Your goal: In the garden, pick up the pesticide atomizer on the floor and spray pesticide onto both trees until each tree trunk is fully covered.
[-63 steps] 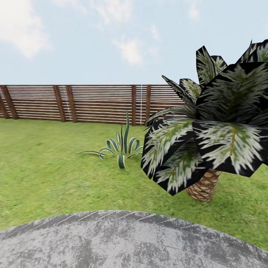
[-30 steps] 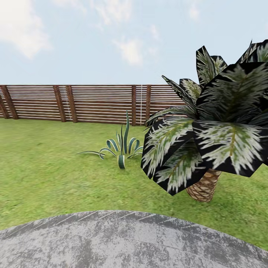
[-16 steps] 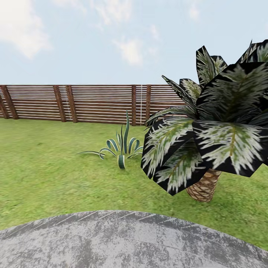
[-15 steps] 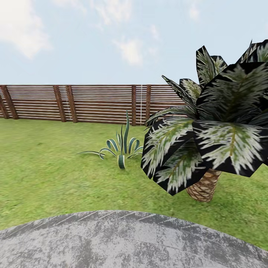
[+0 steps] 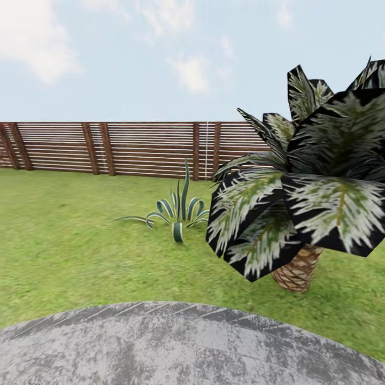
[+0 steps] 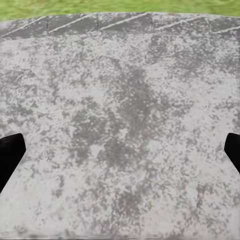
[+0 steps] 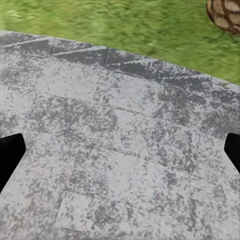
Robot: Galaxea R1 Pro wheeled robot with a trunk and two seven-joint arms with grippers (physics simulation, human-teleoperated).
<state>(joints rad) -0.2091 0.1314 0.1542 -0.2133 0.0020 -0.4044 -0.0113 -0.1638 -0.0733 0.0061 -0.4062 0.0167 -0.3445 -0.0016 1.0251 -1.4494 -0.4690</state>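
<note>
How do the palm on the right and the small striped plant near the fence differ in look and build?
The palm has a scaly brown trunk; the striped plant has no visible trunk, its leaves rising straight from the grass. The palm's fronds are broad, dark and white-mottled; the striped plant's leaves are narrow, curved and green-and-white striped. The palm looks far larger and nearer. Both stand on the lawn before the fence.
</note>
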